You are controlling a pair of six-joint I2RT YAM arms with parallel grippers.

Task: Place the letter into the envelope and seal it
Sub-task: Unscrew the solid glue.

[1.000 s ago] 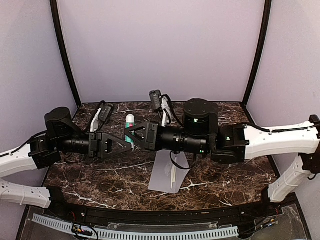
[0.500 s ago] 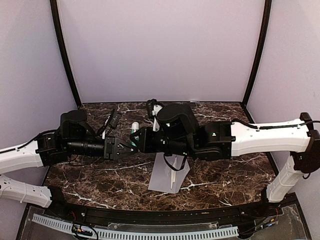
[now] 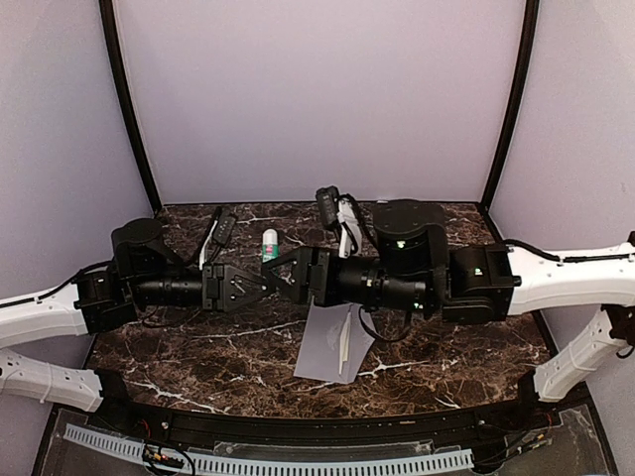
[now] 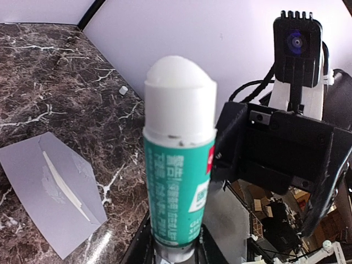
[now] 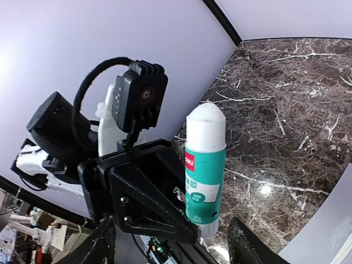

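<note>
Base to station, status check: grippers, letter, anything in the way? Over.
Left gripper shut on glue stick, upright. Right gripper open, facing it. Letter inside grey envelope. Right arm overhangs envelope.

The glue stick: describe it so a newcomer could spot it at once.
Above the middle of the dark marble table, where the two arms meet tip to tip, the glue stick stands upright, its base clamped in the left gripper. It is a teal tube with a rounded white cap, unlike the flat grey envelope nearby.

Upright glue stick (image 4: 179, 159) in jaws, grey envelope (image 4: 41, 212) on marble table (image 4: 55, 82)
</note>
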